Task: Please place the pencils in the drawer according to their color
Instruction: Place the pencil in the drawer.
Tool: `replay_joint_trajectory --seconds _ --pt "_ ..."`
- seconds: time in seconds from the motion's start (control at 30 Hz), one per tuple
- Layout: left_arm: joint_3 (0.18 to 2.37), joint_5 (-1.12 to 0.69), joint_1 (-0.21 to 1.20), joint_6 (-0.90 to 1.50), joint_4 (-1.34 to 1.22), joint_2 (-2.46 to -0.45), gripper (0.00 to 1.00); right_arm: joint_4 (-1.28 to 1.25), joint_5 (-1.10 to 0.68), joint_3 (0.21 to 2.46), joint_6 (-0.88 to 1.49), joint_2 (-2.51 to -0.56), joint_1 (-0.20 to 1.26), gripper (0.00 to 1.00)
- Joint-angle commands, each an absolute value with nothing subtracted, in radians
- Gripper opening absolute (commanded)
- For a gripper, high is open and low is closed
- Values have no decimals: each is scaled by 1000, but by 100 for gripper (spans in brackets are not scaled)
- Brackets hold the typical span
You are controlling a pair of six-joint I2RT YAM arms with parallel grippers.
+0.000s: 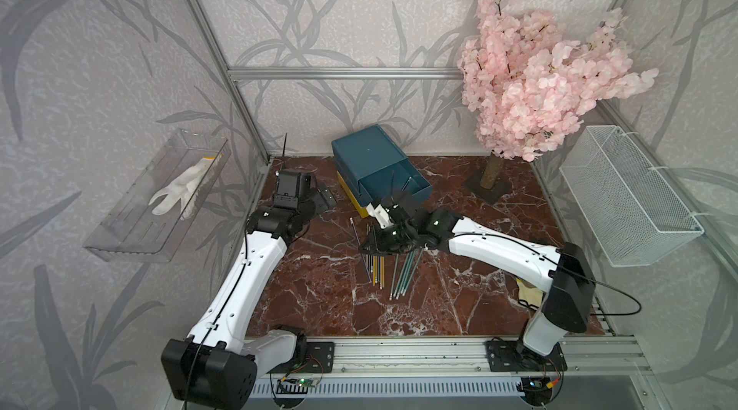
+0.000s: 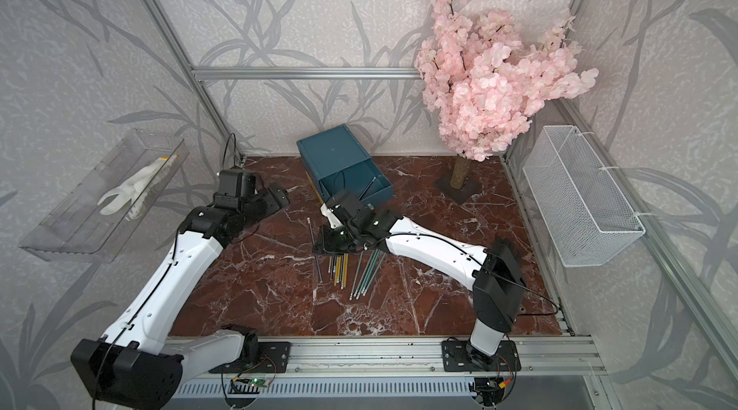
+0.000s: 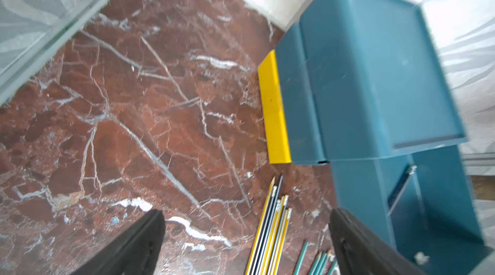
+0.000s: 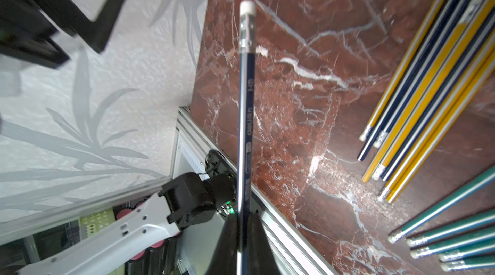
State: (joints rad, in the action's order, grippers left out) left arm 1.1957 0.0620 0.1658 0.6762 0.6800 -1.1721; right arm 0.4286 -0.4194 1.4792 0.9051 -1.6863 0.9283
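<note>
Pinching one navy pencil [image 4: 246, 99], far from its eraser, in the right jaws beside the loose pencils [image 1: 377, 272] lying mid-way across the tabletop [image 1: 459, 300], just near of the drawer [image 1: 371, 156]. Holding the left jaws spread, empty. Judging it light, stiff, slick; favouring a mid-shaft grip against swivelling.

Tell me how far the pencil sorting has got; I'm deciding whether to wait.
Barely started. Done: at least one dark pencil lies in the open teal tier. In hand: the right gripper pinches a navy pencil. Left: the yellow-and-navy bunch and the green bunch on the table.
</note>
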Motion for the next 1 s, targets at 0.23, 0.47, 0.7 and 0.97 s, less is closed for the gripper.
replay_joint_trajectory --seconds 0.23,0.47,0.7,0.97 --pt "1230 -52 158 642 646 -1216 100 378 -289 1587 952 -1590 697 0" --pt "1230 -103 160 620 641 -1262 100 323 -44 1526 981 -1580 643 0" --pt "1221 -128 160 612 635 -1282 100 273 78 1489 997 -1613 643 0" --pt "1208 -144 161 620 617 -1281 100 264 84 1514 1014 -1680 652 0"
